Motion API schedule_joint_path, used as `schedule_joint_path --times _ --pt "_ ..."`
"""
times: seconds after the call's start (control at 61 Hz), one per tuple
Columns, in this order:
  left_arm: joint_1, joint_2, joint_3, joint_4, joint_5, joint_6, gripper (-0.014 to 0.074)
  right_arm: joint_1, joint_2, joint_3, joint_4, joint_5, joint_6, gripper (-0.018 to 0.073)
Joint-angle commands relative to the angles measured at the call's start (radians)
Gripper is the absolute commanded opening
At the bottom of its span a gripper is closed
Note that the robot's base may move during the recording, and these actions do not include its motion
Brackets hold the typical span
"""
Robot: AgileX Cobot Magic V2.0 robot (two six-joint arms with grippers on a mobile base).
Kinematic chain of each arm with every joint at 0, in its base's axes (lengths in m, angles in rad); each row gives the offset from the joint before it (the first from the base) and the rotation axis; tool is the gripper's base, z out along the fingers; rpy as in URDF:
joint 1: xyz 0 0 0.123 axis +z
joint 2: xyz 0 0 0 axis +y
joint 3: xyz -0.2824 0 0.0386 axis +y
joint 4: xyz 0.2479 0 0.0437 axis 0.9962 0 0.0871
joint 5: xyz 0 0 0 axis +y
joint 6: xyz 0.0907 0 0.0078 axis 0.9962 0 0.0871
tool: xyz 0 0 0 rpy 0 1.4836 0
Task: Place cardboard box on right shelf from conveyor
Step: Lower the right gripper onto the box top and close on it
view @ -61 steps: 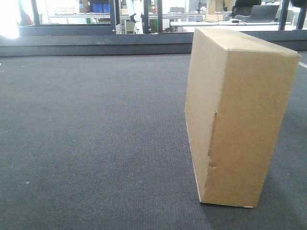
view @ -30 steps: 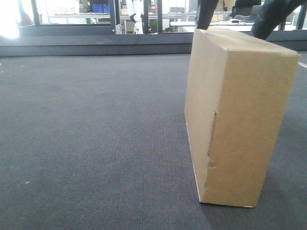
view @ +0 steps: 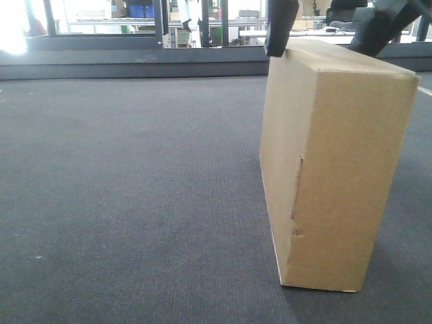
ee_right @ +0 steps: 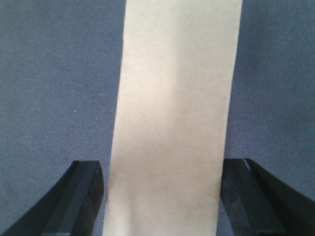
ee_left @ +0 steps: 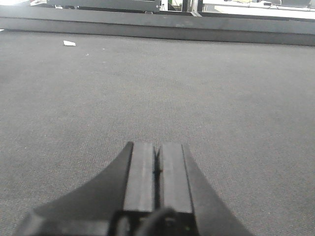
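The plain tan cardboard box [view: 337, 169] stands on its narrow edge on the dark grey conveyor [view: 135, 189], right of centre, with a vertical crease on its left face. My right gripper [view: 320, 48] hangs open over the box's top edge, one dark finger on each side. In the right wrist view the box [ee_right: 172, 118] runs between the fingers of the right gripper [ee_right: 163, 167], with a thin gap at the left finger. My left gripper [ee_left: 157, 147] is shut and empty, low over the bare conveyor [ee_left: 197, 88]. The right shelf is out of view.
A raised dark edge rail [view: 135, 64] bounds the belt's far side, with windows and workbenches behind it. A small white scrap [ee_left: 69, 43] lies on the belt near the far rail [ee_left: 147, 24].
My right gripper has come down into the front view from above, and its fingers now reach the box's top corners on both sides. The box has not moved.
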Motion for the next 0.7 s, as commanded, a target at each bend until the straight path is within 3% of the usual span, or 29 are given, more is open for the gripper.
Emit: schedule_joint_path --times 0.0,0.689 --pt "-0.001 -0.005 0.006 -0.006 -0.085 0.000 -0.0116 0.002 -0.027 -0.039 -0.009 -0.013 0.009 0.0586" --pt "-0.001 -0.005 0.006 -0.006 -0.085 0.000 -0.0116 0.004 0.019 -0.037 0.016 0.067 0.018 0.0584"
